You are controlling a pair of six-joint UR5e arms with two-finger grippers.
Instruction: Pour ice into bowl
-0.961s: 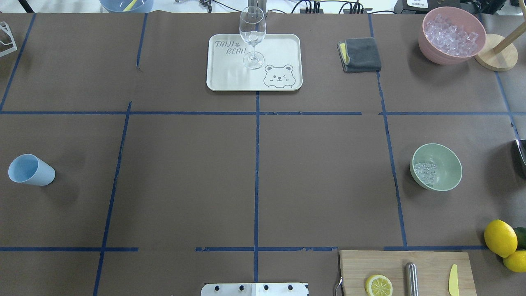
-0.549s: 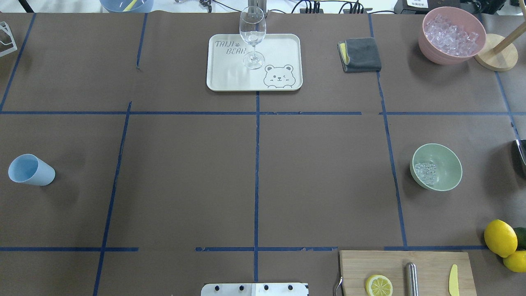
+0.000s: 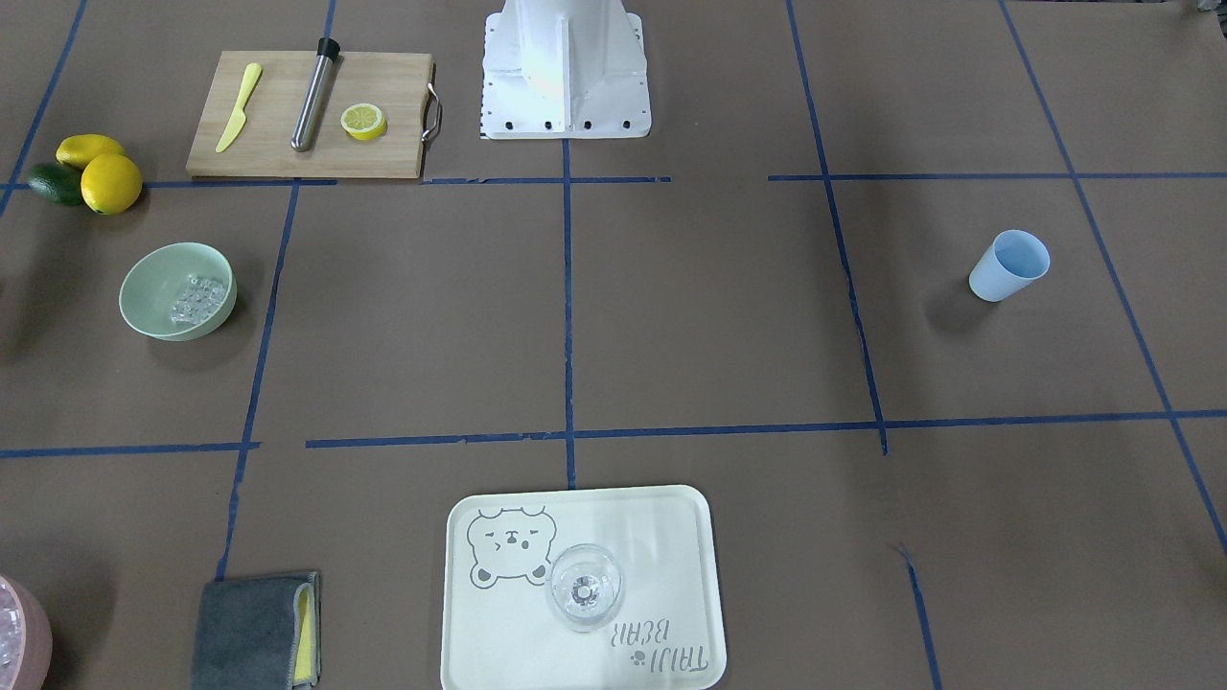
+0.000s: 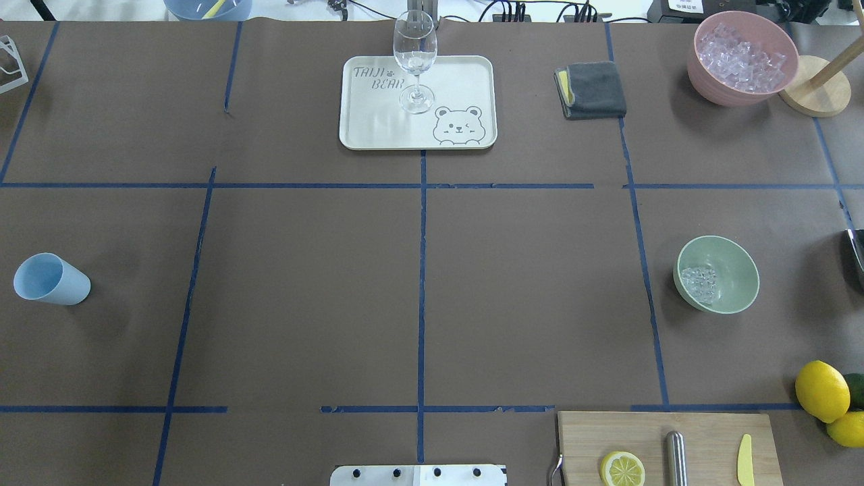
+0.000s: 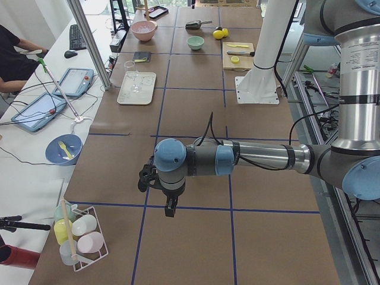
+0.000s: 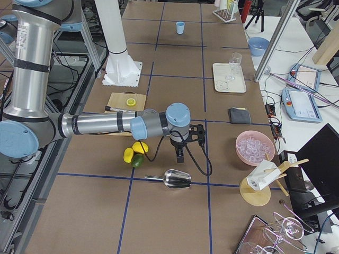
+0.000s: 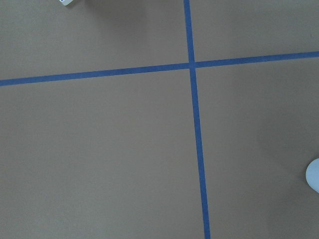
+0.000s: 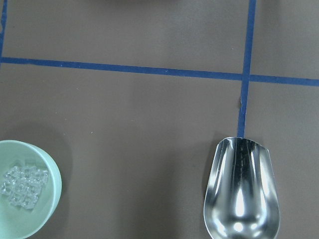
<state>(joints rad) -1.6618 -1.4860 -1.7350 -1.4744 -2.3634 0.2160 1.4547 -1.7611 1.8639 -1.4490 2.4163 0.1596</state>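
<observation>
The mint-green bowl (image 4: 732,266) stands at the right of the table, also seen in the front-facing view (image 3: 158,273) and at the lower left of the right wrist view (image 8: 52,191). A small heap of clear ice (image 4: 698,283) (image 3: 196,299) (image 8: 22,185) lies inside it. The right gripper (image 6: 180,157) shows in the exterior right view, hanging above the table near a metal scoop (image 6: 177,179) (image 8: 242,194); I cannot tell its state. Only the exterior left view shows the left gripper (image 5: 170,209), over bare table, state unreadable.
A pink tub (image 4: 742,81) full of ice sits back right beside a grey cloth (image 4: 594,89). A wine glass (image 4: 414,61) stands on a cream tray (image 4: 378,128). Far left stands a blue cup (image 4: 50,279). Cutting board (image 4: 702,432) and lemons (image 4: 821,390) lie front right.
</observation>
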